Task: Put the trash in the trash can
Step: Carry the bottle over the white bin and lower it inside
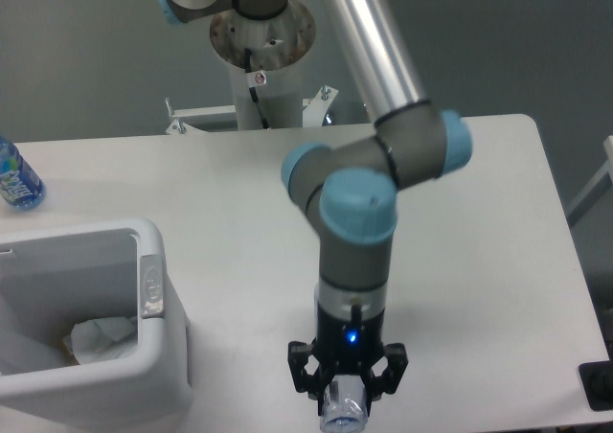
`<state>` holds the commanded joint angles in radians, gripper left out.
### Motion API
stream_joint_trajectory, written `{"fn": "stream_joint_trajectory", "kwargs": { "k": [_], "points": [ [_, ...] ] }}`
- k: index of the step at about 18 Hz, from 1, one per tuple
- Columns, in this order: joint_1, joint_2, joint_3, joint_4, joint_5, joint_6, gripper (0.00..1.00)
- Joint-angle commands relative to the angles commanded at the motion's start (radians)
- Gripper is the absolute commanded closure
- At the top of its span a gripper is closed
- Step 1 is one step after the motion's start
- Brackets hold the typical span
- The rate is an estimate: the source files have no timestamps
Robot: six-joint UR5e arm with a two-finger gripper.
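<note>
The paper wad [101, 337] lies in the trash can [153, 352]. The tool [347, 395] grips the crushed bottle [345, 412], not yet binned.

The UR5e arm [369, 59] is built of polished silver tubes and dark grey joint housings closed with light blue caps. Its white cylindrical base column [266, 83], at the upper centre of the frame, carries a black cable and a small red-and-white tag. The black gripper [347, 376] at the lower centre shows a small blue light.
</note>
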<state>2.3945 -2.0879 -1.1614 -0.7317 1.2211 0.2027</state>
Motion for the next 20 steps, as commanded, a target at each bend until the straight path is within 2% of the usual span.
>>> {"fn": "stream_joint_trajectory", "kwargs": {
  "k": [2,4,8,12,17,20],
  "points": [
    [-0.003,0.017,0.046,0.000,-0.025,-0.046,0.41],
    [-0.009,0.043,0.065,0.002,-0.043,-0.081,0.41],
    [-0.067,0.084,0.075,0.029,-0.104,-0.109,0.40],
    [-0.139,0.123,0.074,0.037,-0.112,-0.111,0.40],
    [-0.261,0.117,0.068,0.037,-0.112,-0.109,0.40],
    [-0.299,0.104,0.065,0.038,-0.111,-0.109,0.40]
  ]
}}
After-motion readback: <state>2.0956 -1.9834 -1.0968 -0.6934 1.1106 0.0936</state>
